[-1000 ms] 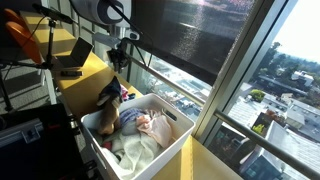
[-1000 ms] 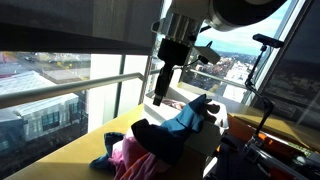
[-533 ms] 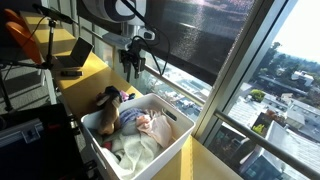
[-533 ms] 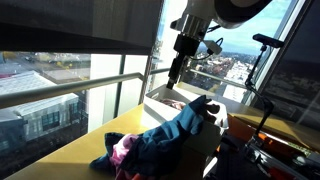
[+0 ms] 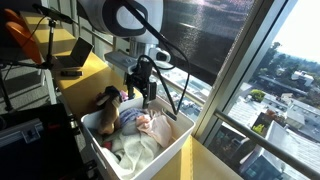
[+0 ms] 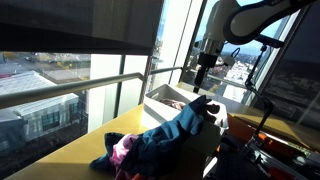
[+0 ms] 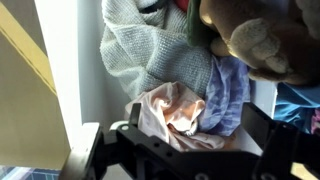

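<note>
Beside the tall window, a white bin stands against a yellow ledge, heaped with laundry. The wrist view resolves the heap: grey knit cloth, lavender cloth, brown plush toy and, directly under the camera, the pink cloth. An exterior view adds a dark blue garment draped in the foreground. The arm bends down from above. The gripper hangs over the bin, fingers pointing down and spread apart, holding nothing, clear of the pink cloth.
</note>
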